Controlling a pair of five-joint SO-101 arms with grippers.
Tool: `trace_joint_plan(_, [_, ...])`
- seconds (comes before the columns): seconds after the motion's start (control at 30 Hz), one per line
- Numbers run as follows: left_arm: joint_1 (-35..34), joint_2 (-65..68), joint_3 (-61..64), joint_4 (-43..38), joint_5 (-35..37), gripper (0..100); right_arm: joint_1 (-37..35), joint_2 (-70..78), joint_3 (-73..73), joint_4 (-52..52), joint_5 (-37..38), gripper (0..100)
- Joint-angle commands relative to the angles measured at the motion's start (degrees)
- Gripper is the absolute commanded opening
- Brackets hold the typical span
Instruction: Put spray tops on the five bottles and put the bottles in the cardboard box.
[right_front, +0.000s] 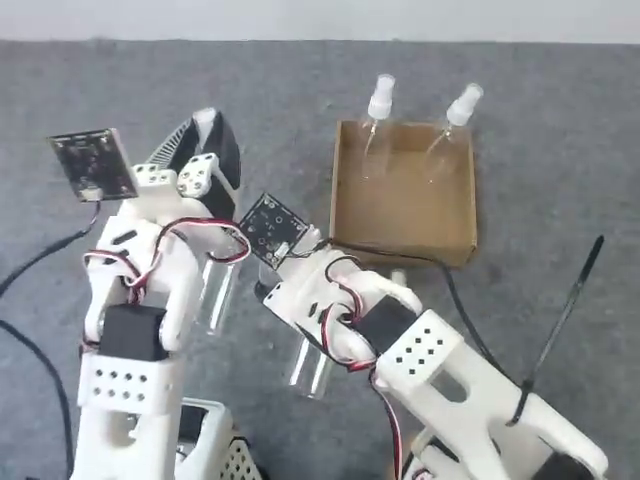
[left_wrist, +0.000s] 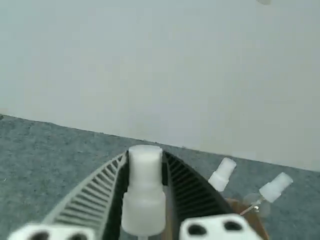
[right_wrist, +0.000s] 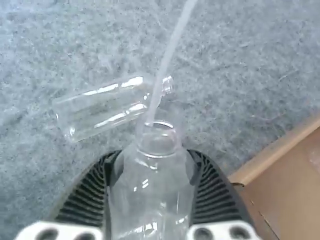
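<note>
My right arm sits low over the carpet (right_wrist: 240, 60), its gripper (right_wrist: 155, 160) clamped on a clear bottle (right_wrist: 150, 200) whose neck points away. A thin tube (right_wrist: 167, 60) ends at that bottle's mouth. Just beyond it, a second bottle (right_wrist: 105, 107) lies on its side. My raised left gripper (left_wrist: 145, 157) pinches a white spray top (left_wrist: 145, 190). Farther off, two capped bottles (right_front: 375, 125) (right_front: 450, 125) lean in the cardboard box (right_front: 400, 240).

High cam sits above and behind the arms, looking down at the table (right_front: 560, 120), cardboard box (right_front: 405, 200) upper right of frame. Left wrist cam is tight behind the left gripper (left_wrist: 145, 156), aimed nearly level, and shares the two capped bottles (left_wrist: 222, 175) with the high cam. Right wrist cam points steeply down, close up, probably catching the box's corner.
</note>
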Motion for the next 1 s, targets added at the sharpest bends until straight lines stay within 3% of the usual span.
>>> trace_joint_plan(0.0, [0.2, -0.1, -0.9, 2.5, 0.4, 1, -0.3, -2.9, 0.1, -2.0, -0.6, 0.6])
trace_joint_plan(0.23, [0.2, -7.7, -1.1, 7.9, 0.4, 1, 0.6, -2.9, 5.4, -16.4, -1.8, 0.6])
trace_joint_plan(0.43, [0.2, -10.3, 0.5, 9.5, 0.3, 1, 0.5, -2.9, 9.8, -26.9, -9.1, 0.6])
trace_joint_plan(0.67, [3.3, -10.0, 3.0, 9.1, -6.7, 1, 0.3, -3.0, 12.2, -32.1, -9.1, 0.6])
trace_joint_plan(0.97, [3.9, -10.4, 2.6, 12.2, -7.3, 5, 0.6, -8.8, 15.1, -31.7, -9.1, 0.6])
